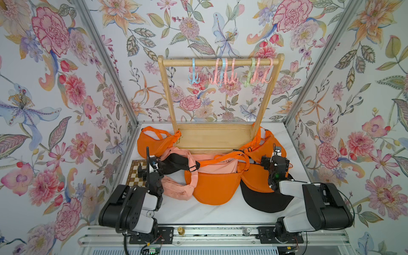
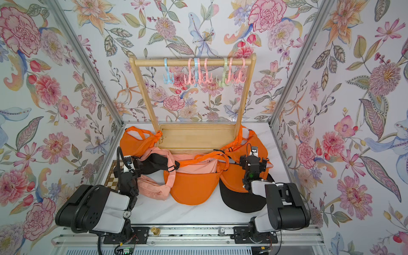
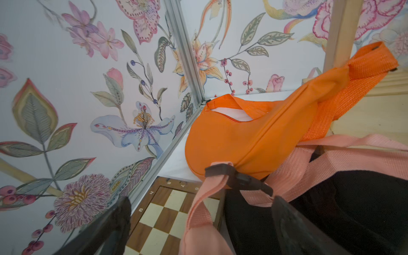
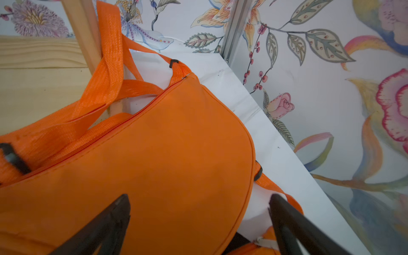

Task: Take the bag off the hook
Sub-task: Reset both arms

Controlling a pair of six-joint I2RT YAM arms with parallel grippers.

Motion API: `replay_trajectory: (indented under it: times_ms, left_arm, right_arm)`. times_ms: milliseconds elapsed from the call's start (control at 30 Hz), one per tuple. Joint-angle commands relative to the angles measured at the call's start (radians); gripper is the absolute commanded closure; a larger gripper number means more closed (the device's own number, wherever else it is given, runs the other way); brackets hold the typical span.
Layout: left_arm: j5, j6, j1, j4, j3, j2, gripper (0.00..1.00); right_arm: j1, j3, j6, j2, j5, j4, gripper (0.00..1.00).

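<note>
A wooden rack (image 1: 167,92) stands at the back, and several pastel hooks (image 1: 193,74) (image 2: 227,75) hang bare from its rail in both top views. No bag hangs on a hook. Several bags lie on the table round the rack's base: orange ones (image 1: 214,187) (image 3: 231,141) (image 4: 165,165), a peach one (image 1: 176,187) and black ones (image 1: 265,201) (image 3: 331,209). My left gripper (image 1: 150,167) (image 3: 202,202) is open over the black bag's edge, with a peach strap (image 3: 198,212) showing between its fingers. My right gripper (image 1: 274,162) (image 4: 199,197) is open just above an orange bag.
A chessboard (image 1: 138,174) (image 3: 161,220) lies at the table's left edge, partly under the bags. The rack's wooden base (image 1: 214,136) fills the back middle. Flowered walls close in on three sides. An aluminium rail (image 1: 209,234) runs along the front.
</note>
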State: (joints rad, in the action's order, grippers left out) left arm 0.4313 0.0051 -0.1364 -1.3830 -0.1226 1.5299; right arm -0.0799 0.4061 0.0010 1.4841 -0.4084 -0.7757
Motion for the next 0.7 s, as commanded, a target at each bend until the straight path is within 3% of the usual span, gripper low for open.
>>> replay_trajectory:
  times_ms: [0,67,100,233,333,500,667]
  left_arm:
    - [-0.063,0.006,0.009,-0.236,0.005,0.081,0.0]
    - [-0.061,-0.023,0.017,-0.264,0.043,0.064,0.0]
    - [-0.086,-0.022,0.027,-0.326,0.063,0.082,0.0]
    - [-0.117,-0.025,0.043,-0.331,0.058,0.085,0.0]
    - [-0.144,-0.053,0.068,-0.013,-0.082,0.042,0.0]
    - [-0.129,-0.053,0.062,-0.084,-0.066,0.051,0.0]
    - [-0.125,-0.05,0.061,-0.063,-0.069,0.051,0.0]
  right_arm:
    - [0.012,-0.059,0.0,0.016,0.112,-0.197,0.01]
    - [0.011,-0.138,-0.021,0.05,0.192,-0.346,0.01]
    - [0.015,-0.182,-0.04,0.096,0.204,-0.515,0.01]
    - [0.079,-0.129,0.004,0.071,0.337,-0.369,0.01]
    - [0.069,-0.126,-0.007,0.062,0.342,-0.35,0.01]
    - [0.014,-0.131,-0.058,0.068,0.272,-0.368,0.01]
    - [0.058,-0.099,-0.033,0.067,0.371,-0.306,0.01]
